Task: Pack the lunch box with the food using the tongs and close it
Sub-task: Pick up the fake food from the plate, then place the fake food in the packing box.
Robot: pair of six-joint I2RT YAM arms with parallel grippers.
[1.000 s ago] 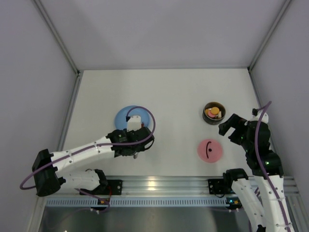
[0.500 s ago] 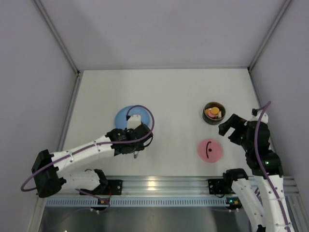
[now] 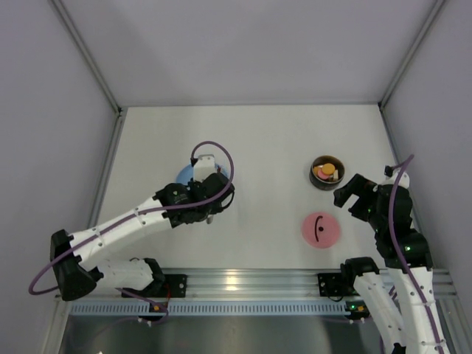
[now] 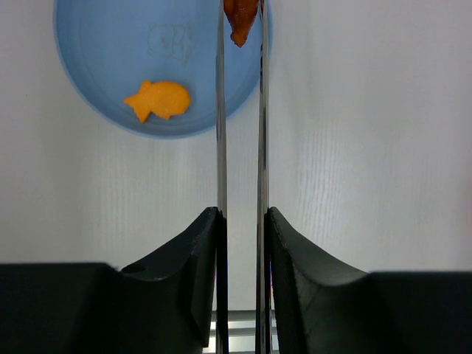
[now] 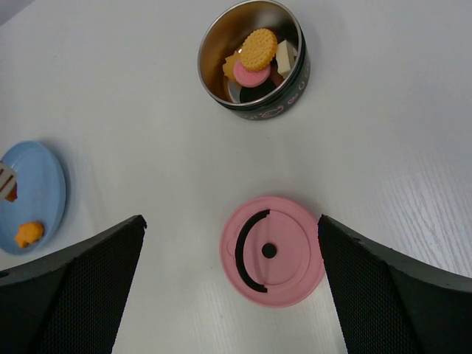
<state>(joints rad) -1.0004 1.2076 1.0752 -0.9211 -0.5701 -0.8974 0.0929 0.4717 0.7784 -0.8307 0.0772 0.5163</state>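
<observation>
My left gripper [image 4: 242,214] is shut on the tongs [image 4: 220,133], pressing the two slim silver arms nearly parallel. Their tips pinch an orange-red piece of food [image 4: 241,21] over the light-blue plate [image 4: 110,51]. An orange fish-shaped piece [image 4: 158,99] lies on that plate. From above, the left gripper [image 3: 208,198] covers much of the plate [image 3: 184,175]. The steel lunch box [image 5: 254,59] stands open with several food pieces [image 5: 258,46] inside. Its pink lid [image 5: 271,251] lies flat on the table. Well above the table, to the right of the lid, my right gripper [image 5: 230,219] hangs open and empty.
The lunch box [image 3: 327,171] and lid [image 3: 319,230] sit on the right of the white table, the right gripper [image 3: 352,198] beside them. Grey walls close in the table on three sides. An aluminium rail [image 3: 243,282] runs along the near edge.
The left gripper has closed tighter on the tongs and moved away from the near edge, over the plate. The right arm has not moved.
</observation>
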